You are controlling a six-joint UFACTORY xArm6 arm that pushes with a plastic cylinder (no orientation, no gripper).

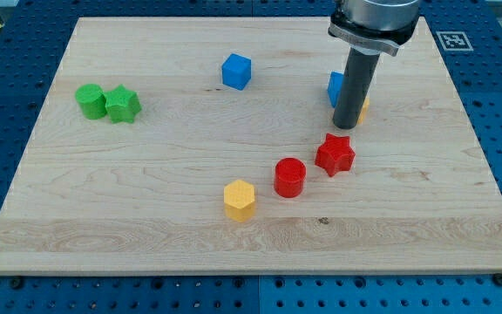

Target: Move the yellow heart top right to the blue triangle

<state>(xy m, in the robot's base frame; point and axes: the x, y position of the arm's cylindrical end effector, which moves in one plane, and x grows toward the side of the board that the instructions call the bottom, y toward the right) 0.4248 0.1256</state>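
My tip (346, 126) stands near the view's upper right, close above the red star. The rod hides most of two blocks. The blue triangle (335, 88) shows as a blue edge on the rod's left. The yellow heart (364, 107) shows only as a thin yellow sliver on the rod's right, lower than the blue one. The rod seems to touch both, but the contact is hidden.
A red star (335, 154) lies just below my tip, a red cylinder (290, 177) to its lower left, a yellow hexagon (240, 200) further left. A blue cube (236, 71) sits near the top centre. A green cylinder (90, 99) and green star (122, 105) sit at the left.
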